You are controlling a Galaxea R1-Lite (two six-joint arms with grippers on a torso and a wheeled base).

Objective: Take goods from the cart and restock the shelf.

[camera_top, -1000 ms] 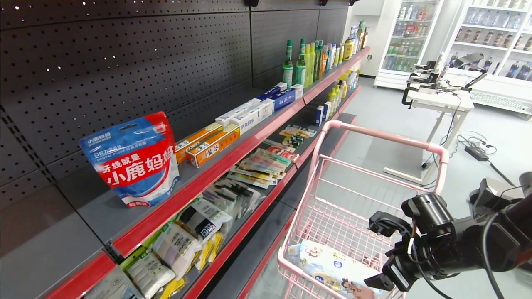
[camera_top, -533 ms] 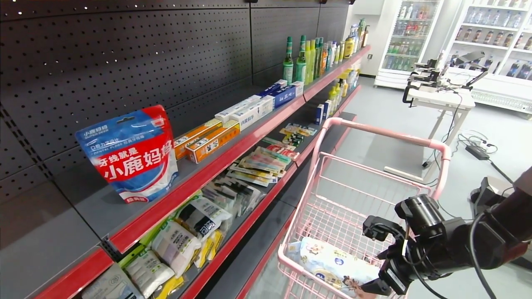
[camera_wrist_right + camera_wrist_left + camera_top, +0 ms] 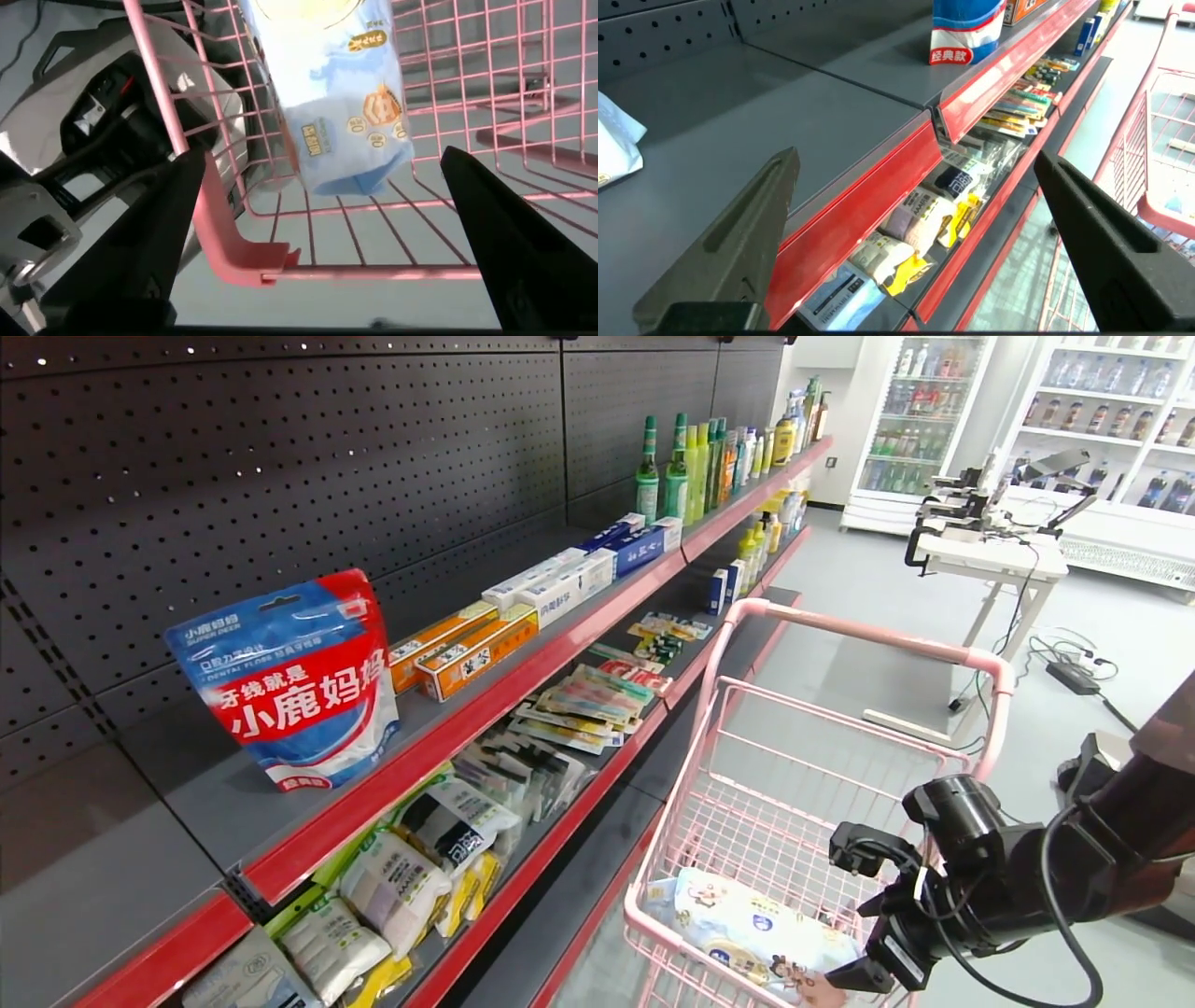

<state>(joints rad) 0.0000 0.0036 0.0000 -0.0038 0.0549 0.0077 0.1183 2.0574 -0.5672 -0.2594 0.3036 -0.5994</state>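
The right gripper (image 3: 318, 163) has its fingers spread wide and hangs inside the cart (image 3: 845, 635) at its near end, just above a pale blue pack (image 3: 747, 929). In the right wrist view the pack sits between the two fingers; whether either one touches it cannot be told. The pack lies flat on the cart's wire floor, against the near rim on the side facing the shelf (image 3: 448, 728).

The left gripper (image 3: 915, 159) is also spread, holding nothing, and hovers off the red front edge of the shelf's upper board, with a bare grey stretch of that board beneath it.

On the upper board a red and blue pouch (image 3: 289, 677) stands upright near the front edge. Farther along lie orange boxes (image 3: 467, 653), then white and blue boxes (image 3: 597, 569), and green bottles (image 3: 681, 471) toward the far end.

The board below carries bagged goods (image 3: 401, 887) at its near end and flat carded packs (image 3: 583, 705) farther on.
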